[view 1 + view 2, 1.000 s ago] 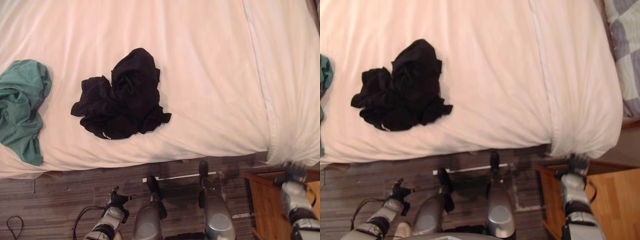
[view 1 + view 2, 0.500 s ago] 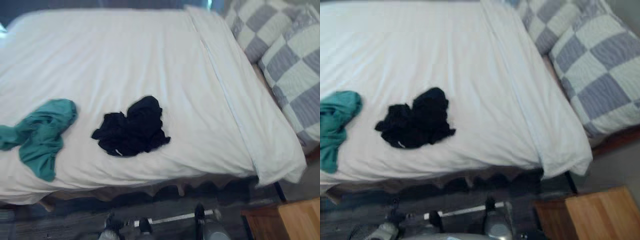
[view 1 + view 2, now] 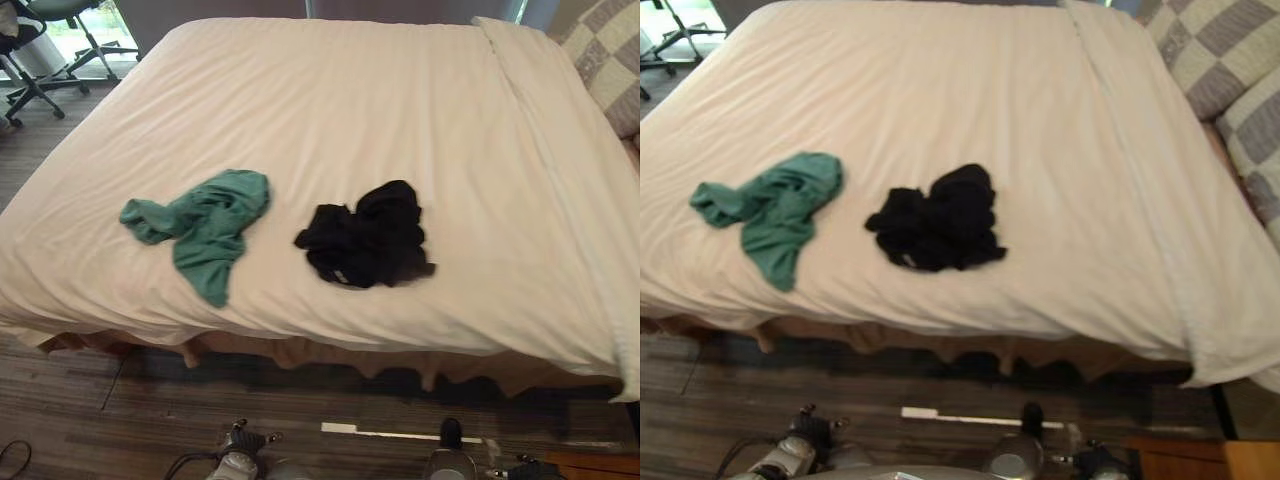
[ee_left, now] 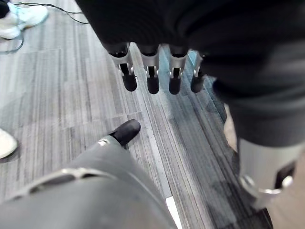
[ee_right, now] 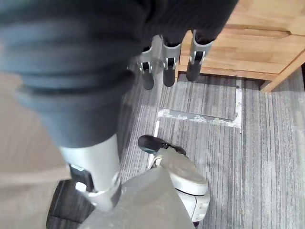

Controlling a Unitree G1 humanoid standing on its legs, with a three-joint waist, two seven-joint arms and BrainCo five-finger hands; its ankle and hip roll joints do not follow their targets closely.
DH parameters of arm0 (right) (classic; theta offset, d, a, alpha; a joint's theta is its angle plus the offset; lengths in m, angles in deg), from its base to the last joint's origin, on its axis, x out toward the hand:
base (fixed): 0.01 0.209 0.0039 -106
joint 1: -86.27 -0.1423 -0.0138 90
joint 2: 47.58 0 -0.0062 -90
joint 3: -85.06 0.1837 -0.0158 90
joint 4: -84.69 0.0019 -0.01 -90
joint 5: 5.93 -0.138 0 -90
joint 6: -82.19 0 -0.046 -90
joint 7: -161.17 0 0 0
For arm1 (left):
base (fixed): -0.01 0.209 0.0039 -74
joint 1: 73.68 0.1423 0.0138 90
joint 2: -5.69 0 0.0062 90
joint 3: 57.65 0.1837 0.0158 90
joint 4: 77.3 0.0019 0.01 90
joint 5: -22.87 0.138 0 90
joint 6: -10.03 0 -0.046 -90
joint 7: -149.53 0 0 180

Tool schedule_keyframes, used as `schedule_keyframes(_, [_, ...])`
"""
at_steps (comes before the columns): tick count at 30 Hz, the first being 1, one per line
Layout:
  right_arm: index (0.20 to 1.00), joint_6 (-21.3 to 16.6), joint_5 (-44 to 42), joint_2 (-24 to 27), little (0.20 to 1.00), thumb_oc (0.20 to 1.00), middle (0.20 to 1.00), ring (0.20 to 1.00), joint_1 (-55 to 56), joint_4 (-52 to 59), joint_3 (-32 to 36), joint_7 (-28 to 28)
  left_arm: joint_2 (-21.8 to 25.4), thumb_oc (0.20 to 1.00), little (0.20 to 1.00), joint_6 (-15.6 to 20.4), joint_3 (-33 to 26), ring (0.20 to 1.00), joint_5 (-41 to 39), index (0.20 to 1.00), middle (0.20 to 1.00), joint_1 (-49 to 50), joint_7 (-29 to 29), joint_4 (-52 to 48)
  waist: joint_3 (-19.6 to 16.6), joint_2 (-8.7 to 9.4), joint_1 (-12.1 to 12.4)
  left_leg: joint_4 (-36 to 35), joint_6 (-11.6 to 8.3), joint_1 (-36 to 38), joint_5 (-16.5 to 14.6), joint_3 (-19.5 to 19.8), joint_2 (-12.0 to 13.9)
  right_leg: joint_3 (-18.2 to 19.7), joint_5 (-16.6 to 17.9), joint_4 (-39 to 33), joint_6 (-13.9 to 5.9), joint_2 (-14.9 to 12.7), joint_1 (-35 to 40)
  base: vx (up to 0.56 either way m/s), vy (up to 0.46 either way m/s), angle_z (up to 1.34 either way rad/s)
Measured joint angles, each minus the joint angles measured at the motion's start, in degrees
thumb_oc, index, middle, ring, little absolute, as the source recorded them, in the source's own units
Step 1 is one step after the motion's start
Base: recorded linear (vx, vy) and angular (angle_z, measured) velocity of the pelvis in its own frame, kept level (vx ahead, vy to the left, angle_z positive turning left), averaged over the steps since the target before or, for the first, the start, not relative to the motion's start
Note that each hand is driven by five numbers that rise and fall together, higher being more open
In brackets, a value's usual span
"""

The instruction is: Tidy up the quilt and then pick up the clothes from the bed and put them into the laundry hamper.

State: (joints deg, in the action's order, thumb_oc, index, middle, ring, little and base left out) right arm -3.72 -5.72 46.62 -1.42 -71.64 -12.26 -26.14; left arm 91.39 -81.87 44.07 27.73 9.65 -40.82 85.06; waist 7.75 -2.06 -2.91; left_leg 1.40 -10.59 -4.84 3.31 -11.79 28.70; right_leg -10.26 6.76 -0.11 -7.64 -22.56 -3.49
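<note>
Broadly, the bed (image 3: 330,330) takes up most of the head views, and the white quilt (image 3: 330,100) lies spread flat over it, smooth but for shallow creases, its near edge hanging over the side above a tan bed skirt. Checked pillows (image 3: 1220,60) sit at the bed's right end, past the quilt's folded-over edge. A wooden cabinet (image 5: 252,43) stands on the grey plank floor (image 4: 57,95) by the bed's near right corner — its side and leg show in the right wrist view. Office chair legs (image 3: 40,70) stand on the floor beyond the bed's far left corner. Two garments lie on the quilt toward its near edge: a green one (image 3: 205,225), crumpled with a long part trailing toward the near side, and just to its right, apart from it, a black one (image 3: 368,235) bunched in a heap. Both hands hang low over the floor, well apart from the bed — the left hand (image 4: 150,76) with its fingers straight and spread in a row, holding nothing, and the right hand (image 5: 167,67) likewise, fingers straight and empty above the floor beside the cabinet.
</note>
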Motion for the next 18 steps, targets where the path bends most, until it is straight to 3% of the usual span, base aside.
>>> schedule_keyframes(1, [1.0,0.48,1.36,-6.39,1.0,1.0,1.0,1.0,-1.25,-0.28,-1.34,-0.23,4.85,1.0,1.0,-0.09,0.16,1.0,0.06,1.0,1.0,-0.56,-0.04,0.68,0.44,7.96,0.77,4.74,-2.32,-0.5,0.82,-1.7,-6.39,0.71,5.24,0.46,1.67,-7.94,-1.5,0.02,0.391,-0.25])
schedule_keyframes(2, [1.0,0.51,1.81,-7.2,1.0,1.0,1.0,1.0,-1.58,0.1,-1.23,-1.5,6.79,1.0,1.0,-0.67,0.21,1.0,0.03,1.0,1.0,-0.25,-0.36,1.29,-0.24,8.65,1.2,6.14,-4.19,-0.99,-1.23,-2.24,-6.13,0.33,7.14,2.19,1.84,-7.01,-2.99,0.02,0.464,-0.47])
schedule_keyframes(3, [1.0,0.13,2.2,-8.19,1.0,1.0,1.0,1.0,-1.72,0.58,-3.18,-0.89,9.14,1.0,1.0,-1.04,0.28,1.0,0.02,1.0,1.0,-0.23,-0.44,1.15,-0.19,11.09,1.44,9.29,-3.74,-0.84,-1.95,-3.95,-7.51,-2.65,13.61,1.99,5.33,-7.81,-3.73,0.05,0.494,-0.71])
schedule_keyframes(4, [1.0,0.19,2.37,-8.79,1.0,1.0,1.0,1.0,-2.38,2.66,-6.19,-0.7,10.48,1.0,1.0,-1.17,0.34,1.0,0.05,1.0,1.0,0.76,-0.6,0.37,-0.21,11.17,2.91,10.79,-3.57,0.05,-2.81,-7.69,-7.11,-7.3,23.84,1.31,7.77,-7.77,-5.61,0.08,0.536,-0.81])
schedule_keyframes(5, [1.0,0.0,3.02,-8.83,1.0,1.0,1.0,1.0,-2.72,3.82,-8.34,-0.17,11.41,1.0,1.0,-1.17,0.52,1.0,0.22,1.0,1.0,1.9,-0.72,-0.57,-0.08,10.91,3.15,10.31,-2.96,1.24,-3.81,-9.91,-7.07,-11.34,23.6,2.76,7.77,-7.42,-6.86,0.15,0.744,-0.94])
schedule_keyframes(6, [1.0,-0.84,3.77,-9.51,1.0,1.0,1.0,1.0,-2.98,7.33,-10.91,0.4,11.01,1.0,1.0,-1.09,1.92,1.0,0.76,1.0,1.0,2.56,-0.77,-1.65,0.03,8.73,3.08,6.57,-1.39,3.55,-5.15,-12.15,-7.61,-14.79,10.93,14.45,4.7,-4.53,-10.85,0.12,0.527,-0.66])
schedule_keyframes(7, [1.0,-1.08,4.37,-8.04,1.0,1.0,1.0,1.0,-2.74,10.62,-11.41,1.0,9.8,1.0,1.0,-1.11,2.57,1.0,1.66,1.0,1.0,2.57,-0.58,-1.71,-0.02,6.69,2.68,3.51,-0.58,4.87,-4.6,-11.52,-7.77,-10.85,-0.83,23.46,2.48,0.82,-13.74,0.13,0.482,-0.41])
schedule_keyframes(8, [1.0,-1.87,4.27,-6.57,1.0,1.0,1.0,1.0,-2.92,12.29,-11.56,1.3,8.81,1.0,1.0,-1.06,2.54,1.0,2.91,1.0,1.0,2.27,-0.02,-1.65,0.12,4.77,2.49,-0.33,0.62,6.58,-2.75,-10.29,-7.79,-6.8,-6.98,27.65,1.94,7.78,-14.17,0.07,0.219,0.2])
schedule_keyframes(9, [1.0,-2.3,4.21,-5.56,1.0,1.0,1.0,1.0,-3.22,12.87,-11.5,1.34,7.2,1.0,1.0,-1.08,2.8,1.0,3.21,1.0,1.0,1.83,0.4,-2.14,0.04,3.97,0.91,-2.59,0.73,7.1,-0.97,-9.68,-9.7,-7.19,-10.64,25.59,1.14,11.67,-12.35,0.11,0.301,0.36])
schedule_keyframes(10, [1.0,-1.91,4.16,-4.85,1.0,1.0,1.0,1.0,-3.43,13.05,-11.27,1.32,5.99,1.0,1.0,-1.03,3.49,1.0,3.3,1.0,1.0,1.52,0.64,-3.17,0.28,3.77,0.8,-3.48,0.57,7.62,-0.56,-9.7,-11.44,-8.78,-12.82,19.95,3.4,12.96,-9.75,0.11,0.242,0.44])
schedule_keyframes(11, [1.0,-1.88,4.03,-4.0,1.0,1.0,1.0,1.0,-4.52,12.52,-11.71,1.16,3.35,1.0,1.0,-0.99,4.65,1.0,4.82,1.0,1.0,0.97,1.06,-3.59,1.54,0.73,0.33,-4.23,1.73,7.92,0.46,-9.44,-10.9,-6.15,-11.83,10.98,2.0,16.63,-4.4,0.12,0.168,0.23])
schedule_keyframes(13, [1.0,-2.37,3.19,-4.34,1.0,1.0,1.0,1.0,-5.65,12.05,-11.71,1.12,2.11,1.0,1.0,-0.61,5.98,1.0,6.54,1.0,1.0,-0.58,1.38,-4.56,2.99,0.11,-0.3,-4.08,3.0,7.89,1.46,-9.25,-13.17,-6.66,-7.66,8.21,0.54,14.79,-3.0,0.08,0.106,0.22])
schedule_keyframes(16, [1.0,-2.36,1.9,-4.69,1.0,1.0,1.0,1.0,-6.02,10.71,-11.1,1.04,2.09,1.0,1.0,-0.34,5.59,1.0,7.68,1.0,1.0,-1.53,1.18,-4.98,3.69,-0.1,-0.35,0.04,3.36,6.84,1.76,-7.83,-14.6,-7.05,-7.3,6.7,-0.01,12.84,-1.45,0.02,0.066,0.05])
schedule_keyframes(18, [1.0,-2.5,1.78,-4.46,1.0,1.0,1.0,1.0,-7.13,8.06,-10.28,0.47,2.56,1.0,1.0,-0.46,4.58,1.0,7.68,1.0,1.0,-1.97,0.92,-4.8,4.4,0.46,-0.54,8.62,2.32,3.98,2.46,-7.32,-15.13,-5.97,-7.05,5.46,0.08,11.17,-0.01,0.06,0.165,-0.19])
